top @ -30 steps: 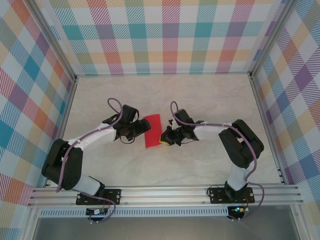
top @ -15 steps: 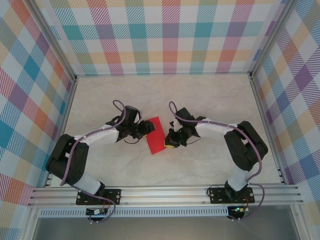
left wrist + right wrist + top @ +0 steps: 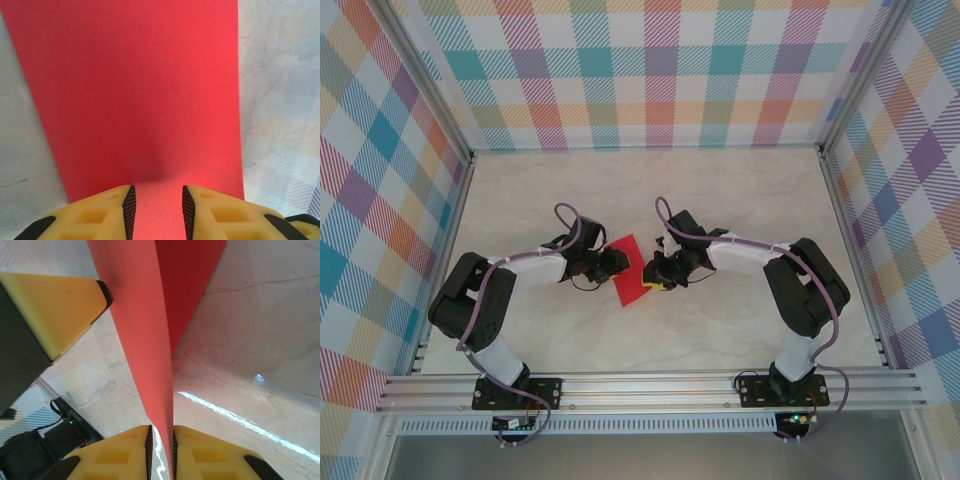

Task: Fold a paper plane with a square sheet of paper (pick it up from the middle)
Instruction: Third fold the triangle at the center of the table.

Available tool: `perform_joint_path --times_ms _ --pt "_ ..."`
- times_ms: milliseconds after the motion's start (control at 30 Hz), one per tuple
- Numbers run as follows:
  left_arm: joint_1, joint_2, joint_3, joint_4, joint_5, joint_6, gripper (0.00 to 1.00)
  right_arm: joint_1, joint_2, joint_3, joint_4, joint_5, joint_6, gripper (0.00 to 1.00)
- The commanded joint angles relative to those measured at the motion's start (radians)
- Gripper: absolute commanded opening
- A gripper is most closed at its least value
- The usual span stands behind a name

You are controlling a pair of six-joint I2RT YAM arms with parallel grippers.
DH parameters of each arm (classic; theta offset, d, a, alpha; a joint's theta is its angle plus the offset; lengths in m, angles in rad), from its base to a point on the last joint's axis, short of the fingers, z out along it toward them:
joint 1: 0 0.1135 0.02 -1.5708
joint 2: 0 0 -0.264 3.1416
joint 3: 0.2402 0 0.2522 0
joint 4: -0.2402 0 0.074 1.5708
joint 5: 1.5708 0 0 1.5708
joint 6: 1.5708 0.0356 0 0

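Note:
The square sheet of paper [image 3: 631, 272] is red and folded, held off flat between the two grippers near the table's middle. My left gripper [image 3: 616, 263] is at its left edge. In the left wrist view the red paper [image 3: 140, 90] spreads ahead and runs between the yellow fingers of that gripper [image 3: 157, 194], whose jaws stand clearly apart. My right gripper [image 3: 654, 277] is at the sheet's right edge. In the right wrist view the paper [image 3: 145, 340] stands edge-on in that gripper [image 3: 161, 434], lying against the right pad with a sliver of light beside the left pad.
The pale marble tabletop [image 3: 720, 200] has free room on every side of the paper. Checked walls and aluminium rails [image 3: 650, 385] enclose it. A yellow finger [image 3: 55, 310] of the left gripper shows at upper left in the right wrist view.
The left gripper slid onto the paper's left edge and its jaws narrowed. The right jaws loosened a little. The paper now looks narrower and more tilted from above.

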Motion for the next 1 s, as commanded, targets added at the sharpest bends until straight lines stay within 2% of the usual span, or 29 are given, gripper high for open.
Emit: perform_joint_path --times_ms 0,233,433,533,833,967 --pt "0.014 0.019 -0.008 -0.008 -0.009 0.021 0.33 -0.006 0.004 -0.027 0.076 -0.005 0.063 0.19" --pt "0.014 0.034 -0.005 -0.002 -0.007 0.023 0.33 -0.006 -0.018 -0.067 0.098 0.037 0.111 0.19" --pt "0.014 0.025 0.0 0.003 0.001 0.023 0.33 -0.006 -0.016 -0.074 0.059 0.08 0.13 0.05" --pt "0.015 -0.001 0.002 0.008 0.001 0.028 0.35 -0.005 -0.014 -0.063 0.011 0.084 0.107 0.02" --pt "0.024 0.014 0.017 -0.029 -0.064 0.078 0.32 -0.004 0.004 -0.045 -0.002 0.064 0.088 0.03" --pt "0.024 0.04 0.023 -0.041 -0.081 0.082 0.28 -0.004 -0.006 -0.048 0.024 0.064 0.101 0.13"
